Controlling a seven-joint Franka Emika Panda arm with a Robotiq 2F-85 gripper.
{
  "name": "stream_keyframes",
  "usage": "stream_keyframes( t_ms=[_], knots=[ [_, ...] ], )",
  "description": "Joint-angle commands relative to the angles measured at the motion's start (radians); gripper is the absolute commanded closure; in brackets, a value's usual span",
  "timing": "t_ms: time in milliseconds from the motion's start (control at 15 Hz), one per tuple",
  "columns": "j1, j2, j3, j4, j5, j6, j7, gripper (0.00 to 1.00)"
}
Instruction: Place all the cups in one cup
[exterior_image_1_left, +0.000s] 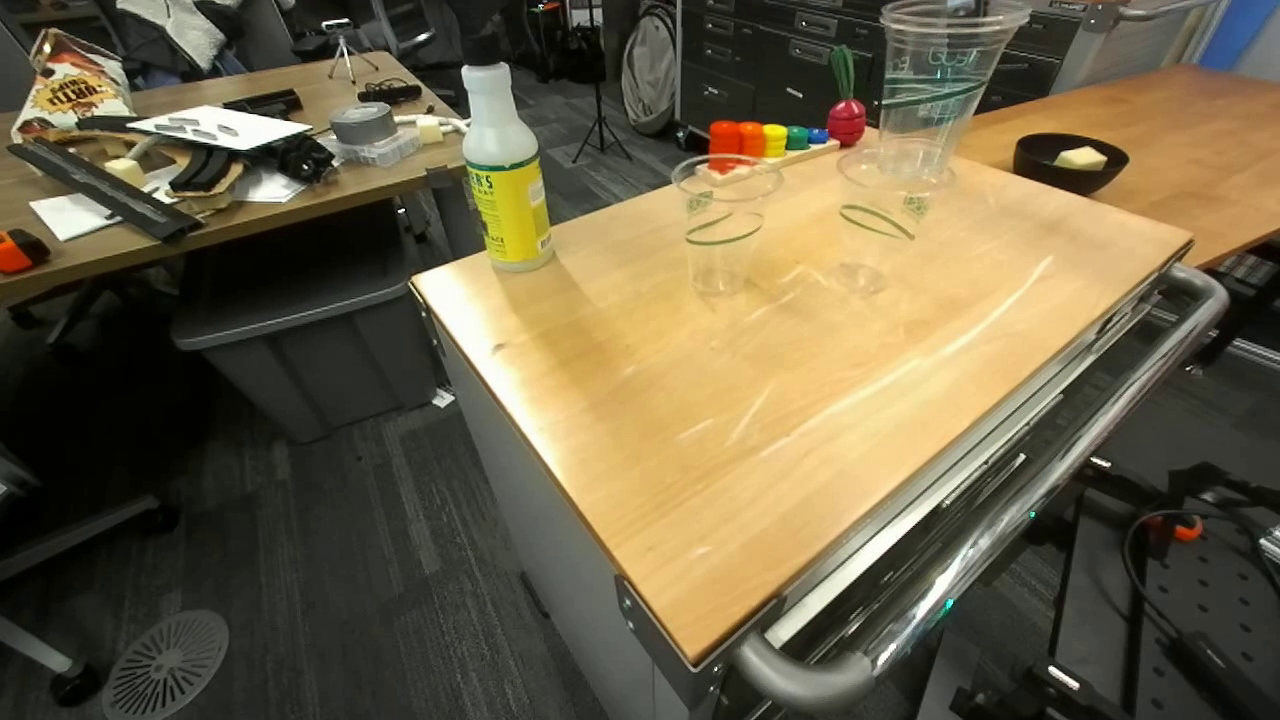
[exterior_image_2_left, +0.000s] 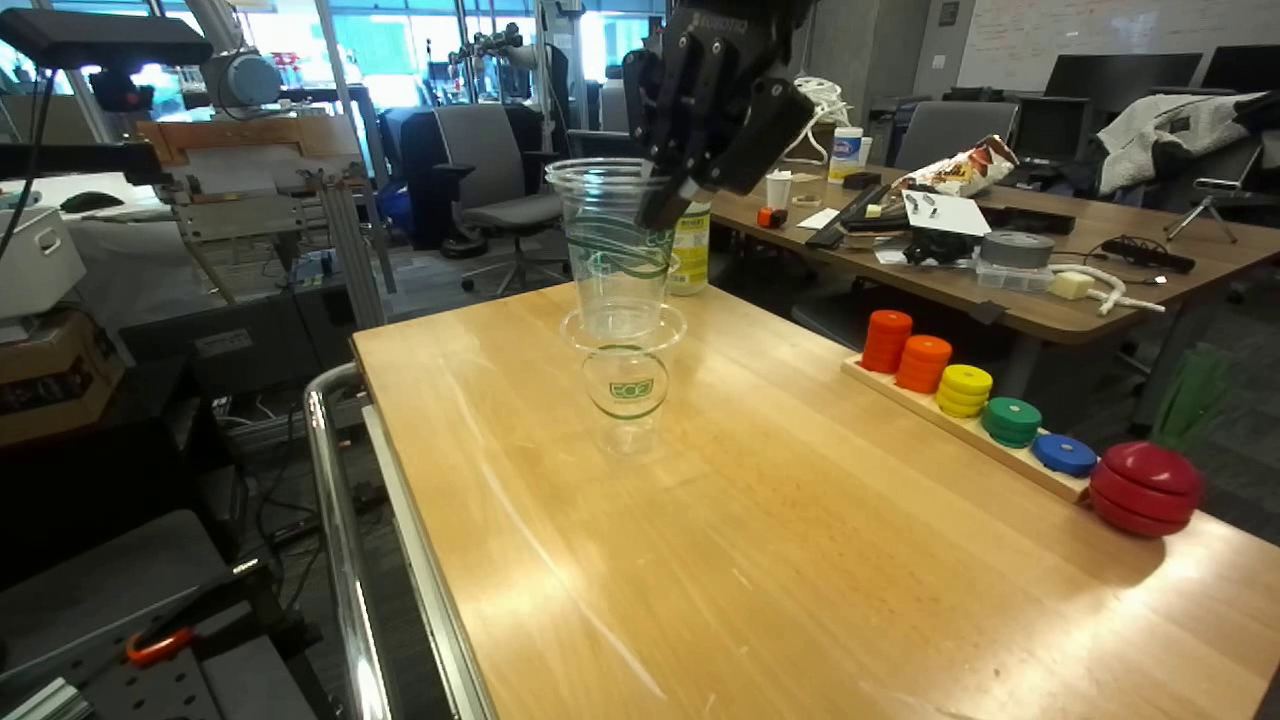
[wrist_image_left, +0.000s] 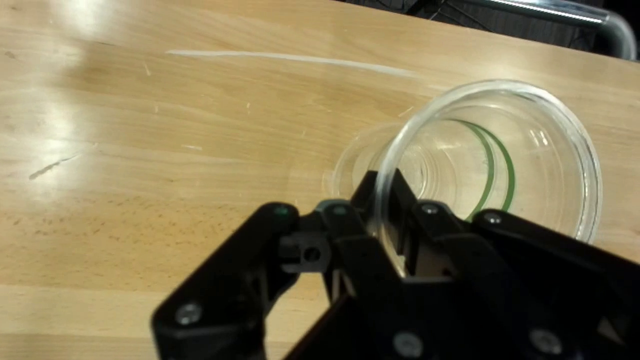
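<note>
Both sides of my end effector (wrist_image_left: 384, 186) are pinched on the rim of a clear cup, the high cup (wrist_image_left: 505, 160), in the wrist view. The rim runs right between my black tips. Most of its mouth is to the right of them, big and round, and I look down into it. Green lines show through it. It is above the brown desk (wrist_image_left: 200, 125). I see more clear round edges lower down, but I cannot tell which cup they belong to.

In an exterior view, a low cup (exterior_image_2_left: 630, 385) stands on the desk below my end effector. I hold the high cup up over it, gripping its right edge. The high cup's top shows more than one edge, so I cannot tell if some cups are tucked together. Its bottom overlaps the low cup's mouth, and I cannot tell if it is inside or just above. A yellow bottle (exterior_image_2_left: 692, 255) is partly hidden behind my end effector. Some colored disks (exterior_image_2_left: 925, 365) are over to the right.

In an exterior view, a side cup (exterior_image_1_left: 722, 220) stands upright near the low cup, on the side toward the yellow bottle. The high cup overlaps the low cup's top here too.
</note>
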Motion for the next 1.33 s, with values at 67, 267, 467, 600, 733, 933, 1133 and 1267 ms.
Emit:
stream_keyframes(
  t_ms=[67, 267, 467, 600, 733, 933, 1133, 1267],
  knots=[
    [0.008, -0.006, -0.003, -0.022, -0.002, -0.003, -0.032, 0.98],
    [0.012, 0.002, 0.000, -0.026, -0.009, 0.007, -0.034, 0.98],
    [0.013, 0.006, 0.002, -0.034, -0.001, 0.009, -0.052, 0.95],
    [0.016, 0.001, 0.003, -0.049, -0.013, 0.028, -0.047, 0.67],
    [0.020, -0.010, 0.004, -0.065, -0.025, 0.059, -0.039, 0.53],
    [0.025, -0.018, 0.005, -0.079, -0.043, 0.091, -0.036, 0.31],
    [0.030, -0.021, 0.005, -0.086, -0.069, 0.117, -0.017, 0.08],
    [0.033, -0.020, 0.006, -0.093, -0.097, 0.138, 0.005, 0.00]
  ],
)
